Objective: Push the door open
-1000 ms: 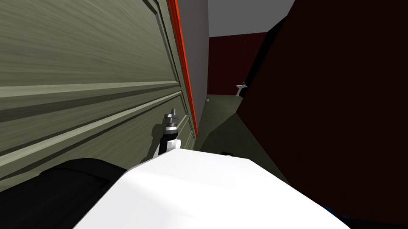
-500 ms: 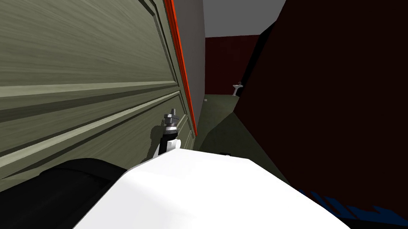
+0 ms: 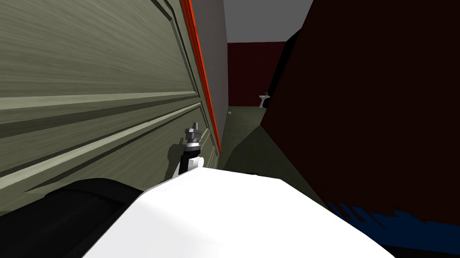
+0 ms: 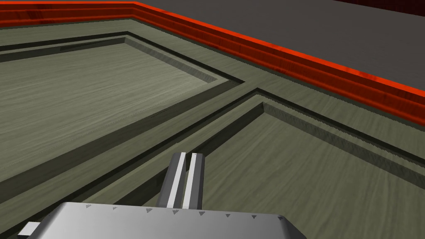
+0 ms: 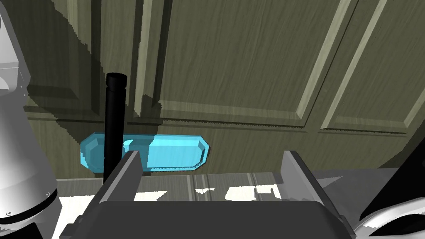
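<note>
With my closed left tool point(image 4: 187, 155) on the olive door point(image 3: 83, 58), its red edge point(image 3: 201, 71) has swung left: the opening widens.

The orange-red edge point(image 3: 205, 81) of the olive-green wood-grain panelled door point(image 3: 82, 72) slides a bit further left, the dark red wall point(image 3: 392, 116) on the right looms closer, and a jagged blue patch point(image 3: 412, 227) grows near right.

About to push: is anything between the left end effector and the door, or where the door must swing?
Nothing visible lies between the left end effector and the door; its shut fingers point at the panel. A grey wall stands just past the door's red edge; it may limit the swing.
</note>
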You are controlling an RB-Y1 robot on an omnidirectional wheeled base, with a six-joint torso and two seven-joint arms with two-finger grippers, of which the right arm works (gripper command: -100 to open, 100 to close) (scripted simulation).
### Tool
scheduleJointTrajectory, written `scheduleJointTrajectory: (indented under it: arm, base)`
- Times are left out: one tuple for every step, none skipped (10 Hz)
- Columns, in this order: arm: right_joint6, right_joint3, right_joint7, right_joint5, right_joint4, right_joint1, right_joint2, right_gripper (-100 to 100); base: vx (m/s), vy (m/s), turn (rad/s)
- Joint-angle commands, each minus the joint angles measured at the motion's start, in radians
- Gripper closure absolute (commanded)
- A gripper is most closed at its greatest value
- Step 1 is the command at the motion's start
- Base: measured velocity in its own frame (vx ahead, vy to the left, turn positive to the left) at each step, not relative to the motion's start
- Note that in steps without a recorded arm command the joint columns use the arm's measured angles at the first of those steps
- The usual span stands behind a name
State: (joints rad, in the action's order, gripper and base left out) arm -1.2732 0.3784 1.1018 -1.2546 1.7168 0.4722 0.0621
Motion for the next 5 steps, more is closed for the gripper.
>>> scheduleJointTrajectory:
  arm:
    - [-0.031, 0.005, 0.015, -0.022, -0.009, 0.002, -0.006, -100]
    - [-0.045, 0.007, 0.023, -0.031, -0.013, 0.002, -0.010, -100]
    - [-0.063, 0.011, 0.034, -0.043, -0.018, 0.002, -0.016, -100]
    - [-0.076, 0.014, 0.042, -0.052, -0.022, 0.003, -0.020, -100]
    - [-0.094, 0.017, 0.054, -0.064, -0.027, 0.003, -0.026, -100]
  base:
    - [-0.045, 0.002, -0.090]
    - [-0.054, 0.003, -0.076]
    - [-0.059, 0.009, -0.090]
    - [-0.051, 0.006, -0.073]
    - [-0.054, -0.004, -0.077]
